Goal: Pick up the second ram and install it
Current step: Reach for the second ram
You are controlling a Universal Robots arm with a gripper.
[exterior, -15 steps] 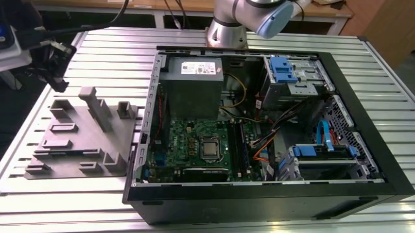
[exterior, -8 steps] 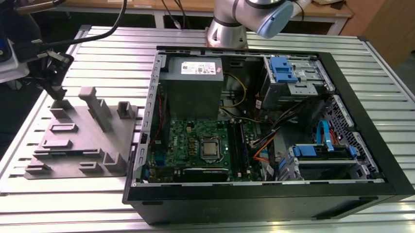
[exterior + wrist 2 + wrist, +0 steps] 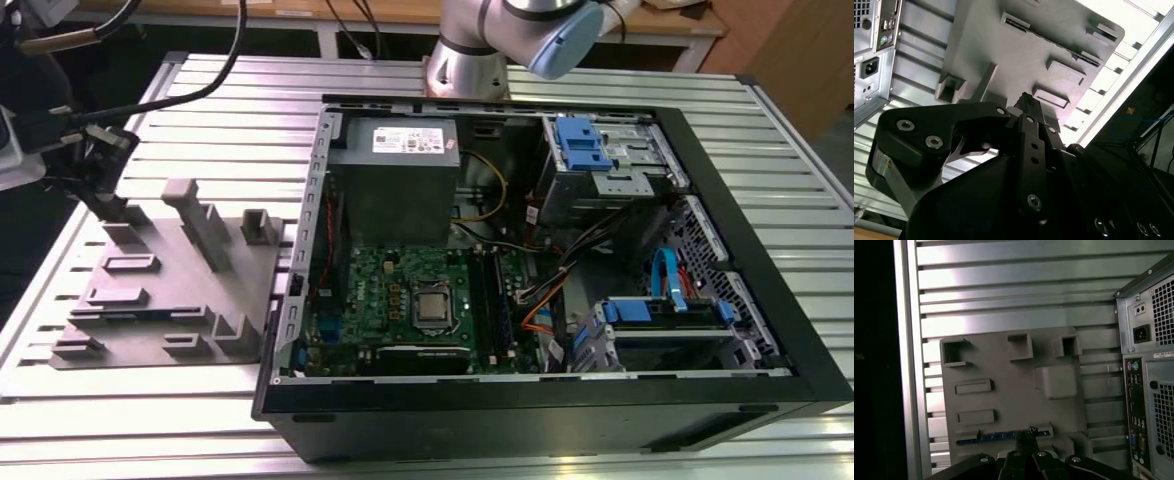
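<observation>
One gripper pinches your second ram — it sits in the grey holder at the exterior view's left.

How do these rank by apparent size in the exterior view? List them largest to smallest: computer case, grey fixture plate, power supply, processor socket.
1. computer case, clearly largest
2. grey fixture plate
3. power supply
4. processor socket, smallest

Second ram in holder beside case
</observation>
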